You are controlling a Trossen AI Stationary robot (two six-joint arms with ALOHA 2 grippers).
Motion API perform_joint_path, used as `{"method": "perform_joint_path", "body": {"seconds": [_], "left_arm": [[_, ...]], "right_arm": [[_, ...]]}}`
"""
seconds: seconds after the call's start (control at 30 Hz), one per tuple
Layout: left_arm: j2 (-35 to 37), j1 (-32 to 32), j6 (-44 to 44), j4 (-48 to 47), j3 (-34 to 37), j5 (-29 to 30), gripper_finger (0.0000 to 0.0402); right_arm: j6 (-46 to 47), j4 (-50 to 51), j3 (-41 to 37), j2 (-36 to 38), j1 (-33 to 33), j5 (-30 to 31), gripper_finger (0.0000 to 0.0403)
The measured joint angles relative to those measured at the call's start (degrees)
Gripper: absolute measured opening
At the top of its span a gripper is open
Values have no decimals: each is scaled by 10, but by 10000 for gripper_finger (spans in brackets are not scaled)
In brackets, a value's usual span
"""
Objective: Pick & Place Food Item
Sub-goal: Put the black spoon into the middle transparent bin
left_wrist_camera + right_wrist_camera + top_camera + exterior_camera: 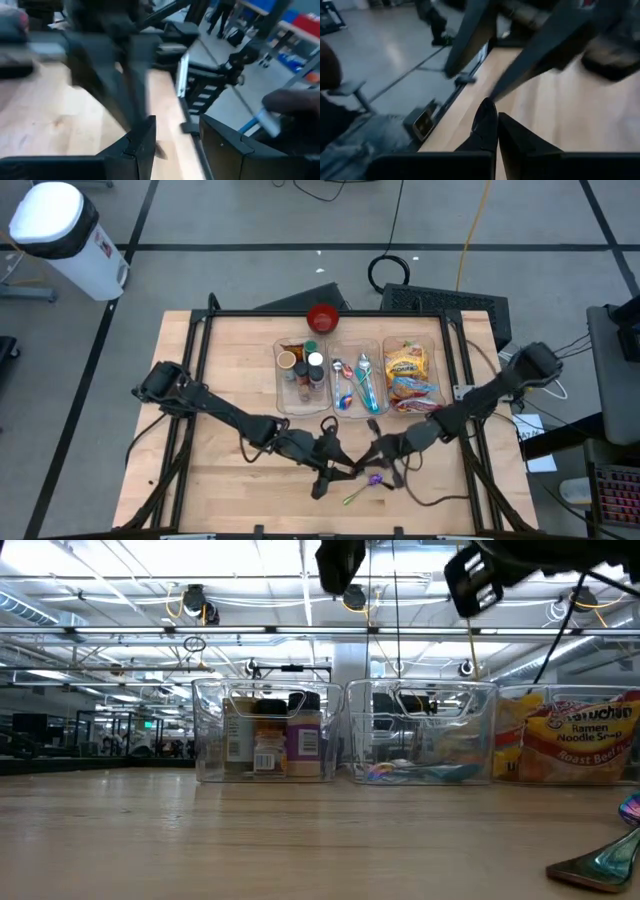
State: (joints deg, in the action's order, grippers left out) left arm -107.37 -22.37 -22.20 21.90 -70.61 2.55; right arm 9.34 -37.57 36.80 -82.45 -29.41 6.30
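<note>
Two grippers meet low in the frame's centre above the counter (230,350): left gripper (335,463) with fingers apart, right gripper (368,456) with fingers together, empty. Ramen packets (408,365) sit in the rightmost clear bin (440,370), upper centre; a spoon (362,489) lies below the grippers.

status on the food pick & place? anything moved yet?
Done: nothing clearly; the ramen packets sit in the right bin. In hand: nothing; the right tool is shut and empty, the left tool open, both above the table's front middle. Left: the pick and the place.
</note>
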Motion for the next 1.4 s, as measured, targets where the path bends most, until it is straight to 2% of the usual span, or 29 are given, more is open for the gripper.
{"method": "perform_joint_path", "body": {"seconds": [0.2,0.4,0.5,0.6,0.7,0.8,0.93,1.07,1.2,1.4], "left_arm": [[30,-4,-24,30,0,-61,159],[61,-32,17,29,0,-52,159],[68,-50,61,28,0,-37,159],[71,-60,89,27,0,-18,159],[71,-63,101,16,0,-8,159],[71,-58,99,1,0,0,159],[70,-49,96,-19,0,6,159],[70,-42,74,-30,0,7,159],[70,-40,68,-34,0,7,159],[70,-40,68,-39,0,6,159]], "right_arm": [[-56,10,0,100,42,14,1],[-73,15,-23,182,133,14,1],[-73,-44,-51,212,199,14,0],[-89,-151,-93,221,270,14,0],[-140,-246,-150,207,332,16,0],[-111,-314,-210,178,373,16,0],[-71,-426,-276,138,384,13,0],[-27,-516,-309,129,375,12,0],[6,-522,-321,137,363,11,0],[-20,-512,-323,139,339,11,0]]}}
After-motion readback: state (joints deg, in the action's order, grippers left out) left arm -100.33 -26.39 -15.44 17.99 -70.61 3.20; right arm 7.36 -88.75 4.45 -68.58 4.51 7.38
